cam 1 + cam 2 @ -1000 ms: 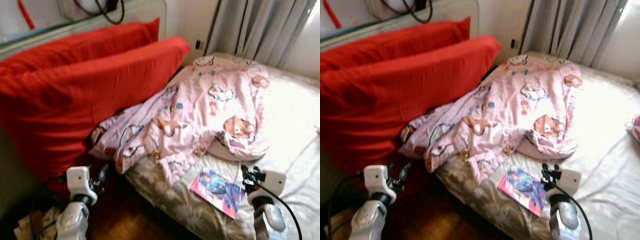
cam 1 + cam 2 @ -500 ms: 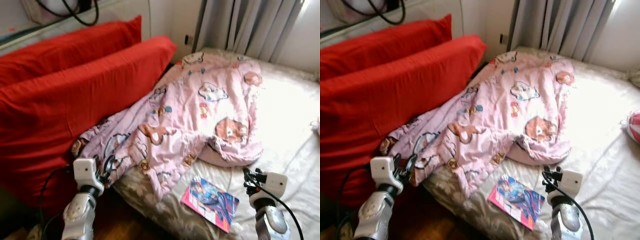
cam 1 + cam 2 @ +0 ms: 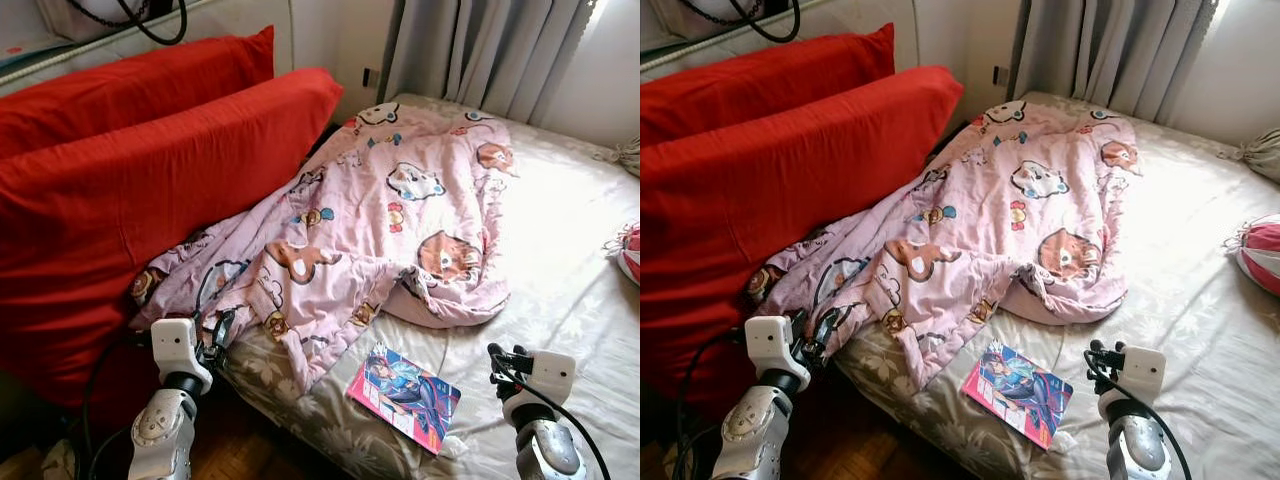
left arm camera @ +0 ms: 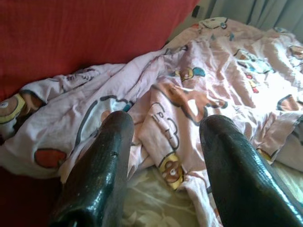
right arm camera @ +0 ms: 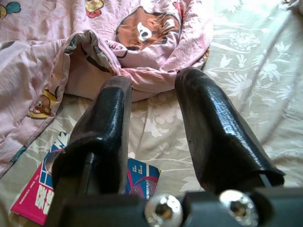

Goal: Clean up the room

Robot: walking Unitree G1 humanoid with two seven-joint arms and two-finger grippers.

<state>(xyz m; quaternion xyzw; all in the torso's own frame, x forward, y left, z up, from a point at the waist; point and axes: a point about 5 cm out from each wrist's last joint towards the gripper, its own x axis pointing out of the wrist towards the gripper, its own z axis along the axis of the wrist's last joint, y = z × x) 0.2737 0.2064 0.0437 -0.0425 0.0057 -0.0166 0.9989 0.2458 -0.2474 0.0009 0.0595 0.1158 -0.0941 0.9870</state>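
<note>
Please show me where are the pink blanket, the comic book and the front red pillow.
pink blanket (image 3: 400,215), left eye view, middle of its spread cloth.
comic book (image 3: 404,396), left eye view, centre of cover.
front red pillow (image 3: 150,190), left eye view, its broad face.

Two red pillows (image 3: 150,190), one blanket (image 3: 380,220), one book (image 3: 403,397).

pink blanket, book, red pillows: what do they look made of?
Blanket: thin soft woven fabric, likely cotton, matte; it crumples into fine folds, cartoon print.
Book: paper with a glossy printed cover; it lies flat with crisp edges, and looks thin.
Pillows: matte red cloth cases, likely cotton, over soft filling; plump shape with light creases.
</note>
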